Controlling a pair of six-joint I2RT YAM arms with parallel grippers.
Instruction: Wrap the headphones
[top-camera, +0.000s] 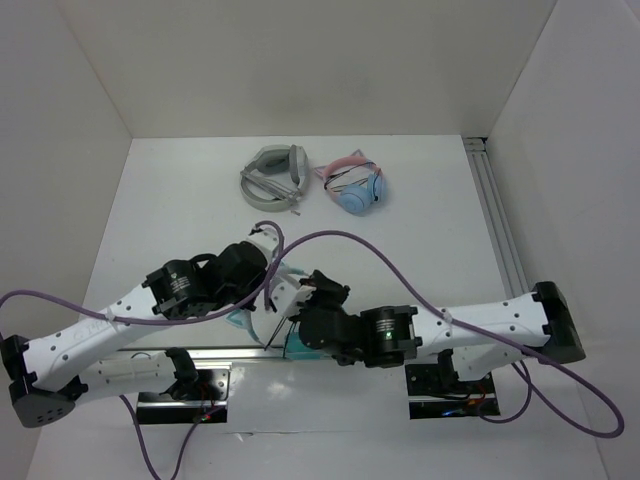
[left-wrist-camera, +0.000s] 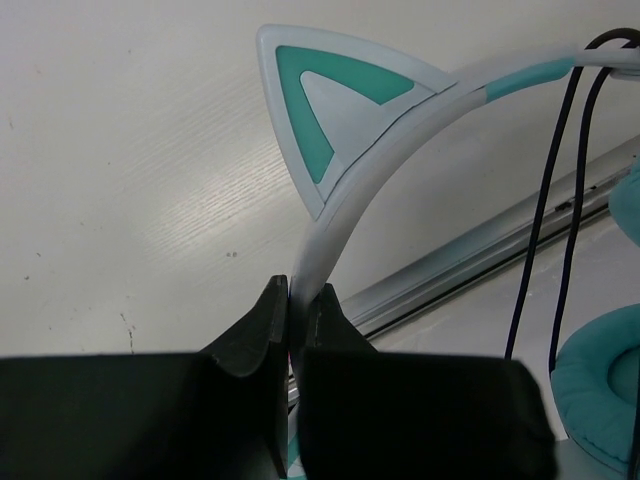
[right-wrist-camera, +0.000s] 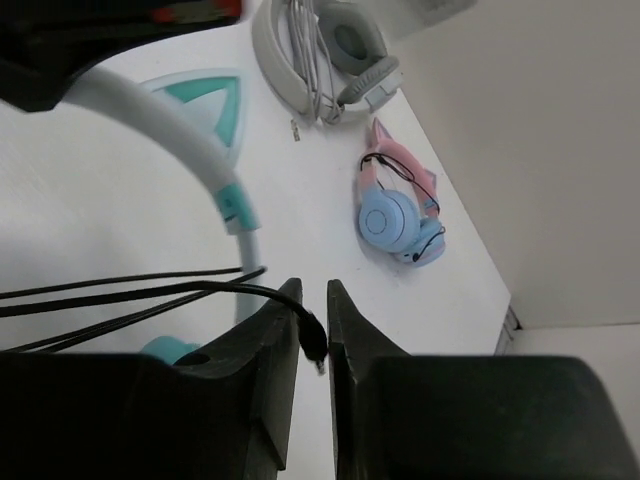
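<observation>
My left gripper (left-wrist-camera: 297, 295) is closed tight on the pale headband (left-wrist-camera: 345, 215) of the headphones (top-camera: 297, 345), pinching it just below one cat ear (left-wrist-camera: 330, 110), which stands upright above my fingers. My own black gripper body fills the bottom of the left wrist view and hides where the band goes below the grip. To the right there, two strands of thin black cable (left-wrist-camera: 570, 200) hang down from the band, and a teal ear cup (left-wrist-camera: 600, 385) is cut off by the frame edge.

From above, the headphones sit near the front edge of the tabletop (top-camera: 180, 200), between my two wrists and mostly covered by them. Only a cat ear, bits of the band and cable and part of a cup show, and I cannot tell whether the cups rest on the surface.

My right gripper (right-wrist-camera: 312, 295) stands narrowly apart. The cable's plug end (right-wrist-camera: 316, 350) hangs in the gap, which looks wider than the cable, and I cannot tell whether it touches either finger. More strands run in from the left edge of that view, their far ends out of frame.

Well apart at the back of the tabletop lie grey headphones (top-camera: 272, 175) and, just to their right, pink cat-ear headphones (top-camera: 358, 185) with blue cups. A metal rail (top-camera: 495, 220) runs along the right edge.
</observation>
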